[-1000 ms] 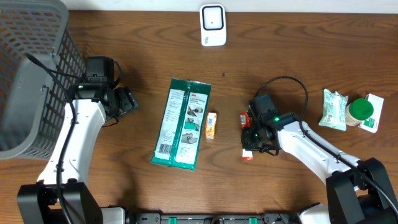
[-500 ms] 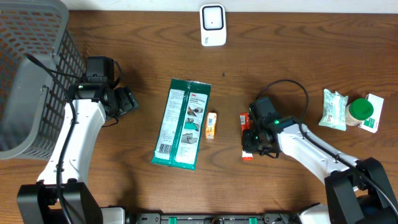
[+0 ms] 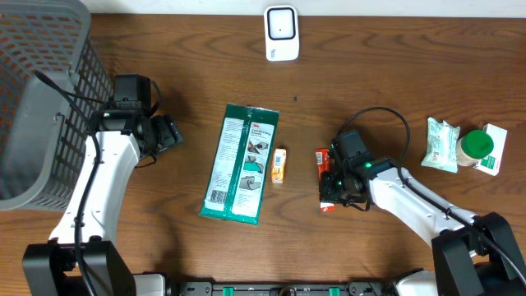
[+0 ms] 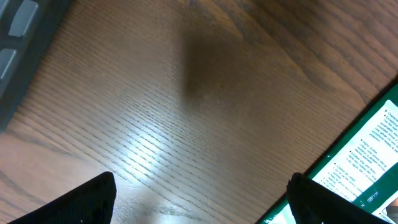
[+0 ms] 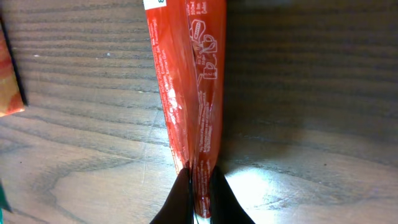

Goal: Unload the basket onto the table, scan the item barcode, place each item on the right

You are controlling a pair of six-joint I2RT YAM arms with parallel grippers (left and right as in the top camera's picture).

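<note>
The right gripper (image 3: 327, 187) is clenched on a slim red packet (image 3: 323, 177) lying on the wooden table (image 3: 370, 90). A second ago its jaws stood partly apart around the same packet. The right wrist view shows what the overhead cannot: the two black fingertips (image 5: 181, 198) pinch the packet's (image 5: 193, 93) near end along its back seam. It also shows white recycling-style symbols and fine print, too small to read, and a white label at the far end.

A small orange box (image 3: 279, 164) lies just to the gripper's left, apart from the packet, and its edge (image 5: 9, 74) shows in the wrist view. The white barcode scanner (image 3: 281, 33) stands well ahead of the gripper, at the table's far edge.

The left gripper (image 3: 171, 131) hangs released, jaws wide, unmoved from a second ago, with a grey mesh basket (image 3: 41, 90) to its left. To its right lies a green pack (image 3: 240, 163), whose white text panel (image 4: 367, 168) the left wrist view catches, the print unreadable.
</note>
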